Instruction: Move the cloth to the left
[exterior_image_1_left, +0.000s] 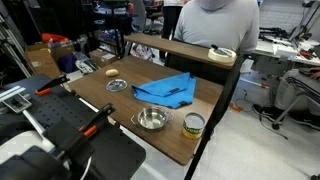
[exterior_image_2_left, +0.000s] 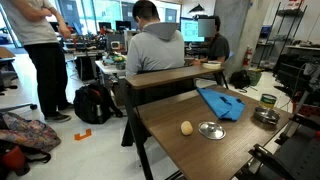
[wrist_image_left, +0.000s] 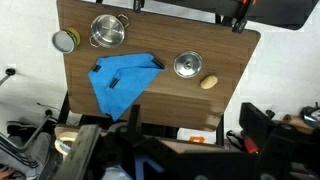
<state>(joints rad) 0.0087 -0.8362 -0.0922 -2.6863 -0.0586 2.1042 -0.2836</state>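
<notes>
**A:** Where's the cloth (wrist_image_left: 120, 80)?

**B:** On the table (wrist_image_left: 230, 50), lying loose toward one long edge with nothing on it. In the wrist view the bowl (wrist_image_left: 107, 30) and can (wrist_image_left: 65, 40) stand just beside its left part, and the lid (wrist_image_left: 187, 65) is near on its right.

**A:** Why is it lying so?

**B:** It looks free and unpinned, I'd judge, so a pinch and a drag should shift it.

**A:** And the gripper (wrist_image_left: 135, 140)?

**B:** It hangs high, well apart from the cloth. It shows only as dark shapes at the frame's bottom, but it is wide open.

**A:** How does the cloth look?

**B:** Bright blue and wrinkled, with one corner folded over. It is bigger than the bowl.
</notes>
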